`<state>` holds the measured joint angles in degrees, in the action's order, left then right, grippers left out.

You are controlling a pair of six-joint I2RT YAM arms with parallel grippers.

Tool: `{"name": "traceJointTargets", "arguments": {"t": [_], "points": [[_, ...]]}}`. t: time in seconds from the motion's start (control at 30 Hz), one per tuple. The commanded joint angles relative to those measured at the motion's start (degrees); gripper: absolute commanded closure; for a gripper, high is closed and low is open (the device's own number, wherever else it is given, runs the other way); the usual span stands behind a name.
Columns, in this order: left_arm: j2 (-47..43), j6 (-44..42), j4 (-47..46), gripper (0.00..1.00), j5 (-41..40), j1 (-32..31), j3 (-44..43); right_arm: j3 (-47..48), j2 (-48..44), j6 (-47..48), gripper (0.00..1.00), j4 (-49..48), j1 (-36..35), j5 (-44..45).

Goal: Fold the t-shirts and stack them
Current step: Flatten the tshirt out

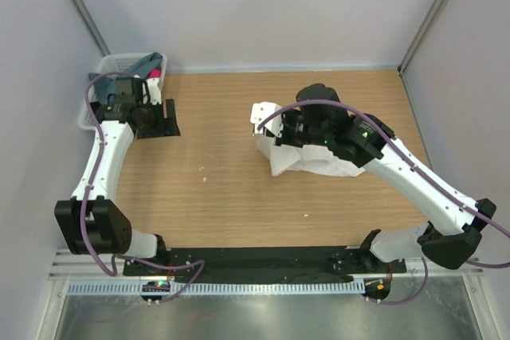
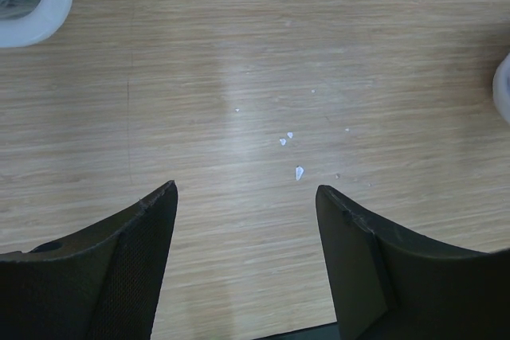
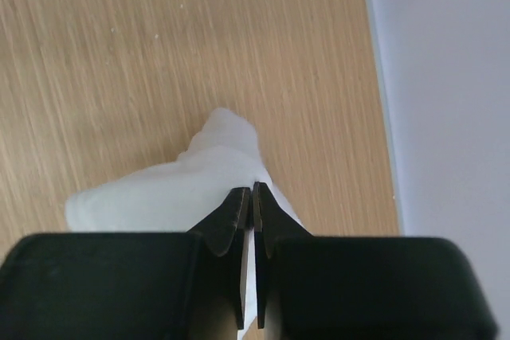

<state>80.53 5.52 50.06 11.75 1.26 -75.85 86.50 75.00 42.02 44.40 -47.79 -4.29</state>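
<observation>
A crumpled white t-shirt (image 1: pixel 312 162) lies bunched on the wooden table right of centre. My right gripper (image 1: pixel 276 134) is shut on a fold of it; in the right wrist view the jaws (image 3: pixel 251 193) pinch the white cloth (image 3: pixel 159 193), which hangs below them. My left gripper (image 1: pixel 167 117) is open and empty well above bare wood beside the basket; its fingers stand wide apart in the left wrist view (image 2: pixel 247 197). A grey-teal t-shirt (image 1: pixel 148 62) and a pink-red one (image 1: pixel 155 75) lie in the basket.
The white lattice basket (image 1: pixel 97 77) stands at the back left corner; its rim (image 2: pixel 48 13) shows in the left wrist view. Small white crumbs (image 2: pixel 299 171) lie on the wood. Grey walls enclose the table on three sides (image 3: pixel 446 77).
</observation>
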Motion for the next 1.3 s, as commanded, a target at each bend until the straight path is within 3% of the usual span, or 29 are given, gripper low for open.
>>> {"name": "traceJointTargets", "arguments": {"t": [0.0,0.07,0.13,0.3,0.43,0.6,0.9,1.07,1.27], "points": [[1.38,-0.60,-0.49,0.29,1.52,0.24,-3.68,10.42,1.46,-0.81,0.92,4.83,-0.73,-0.29],[2.87,-0.77,-0.06,0.29,2.05,-0.11,-4.82,16.38,4.00,0.78,0.98,2.63,-0.55,4.01],[3.66,-0.86,0.47,0.29,2.84,-0.73,-5.53,20.35,5.76,4.46,0.98,-1.32,0.85,6.75],[7.52,-2.00,0.65,0.28,5.74,-9.58,-6.23,22.04,7.35,6.84,0.98,-13.26,6.47,10.79],[8.85,-4.80,1.70,0.29,5.92,-17.59,-9.22,21.61,9.54,7.19,0.98,-19.61,9.90,15.28],[8.68,-7.80,1.00,0.28,-0.49,-26.64,-11.42,19.06,11.48,10.18,0.99,-26.02,14.73,18.88],[17.02,-9.82,-2.76,0.28,-5.24,-38.51,-13.27,9.85,13.42,6.85,0.99,-27.70,28.10,16.34],[25.54,-8.69,-9.01,0.32,-6.47,-39.58,-16.68,6.06,10.08,4.57,0.99,-27.44,29.60,15.63],[40.12,-6.84,-9.28,0.40,-6.12,-39.58,-29.67,2.80,7.27,4.91,0.99,-26.74,29.60,15.54]]}}
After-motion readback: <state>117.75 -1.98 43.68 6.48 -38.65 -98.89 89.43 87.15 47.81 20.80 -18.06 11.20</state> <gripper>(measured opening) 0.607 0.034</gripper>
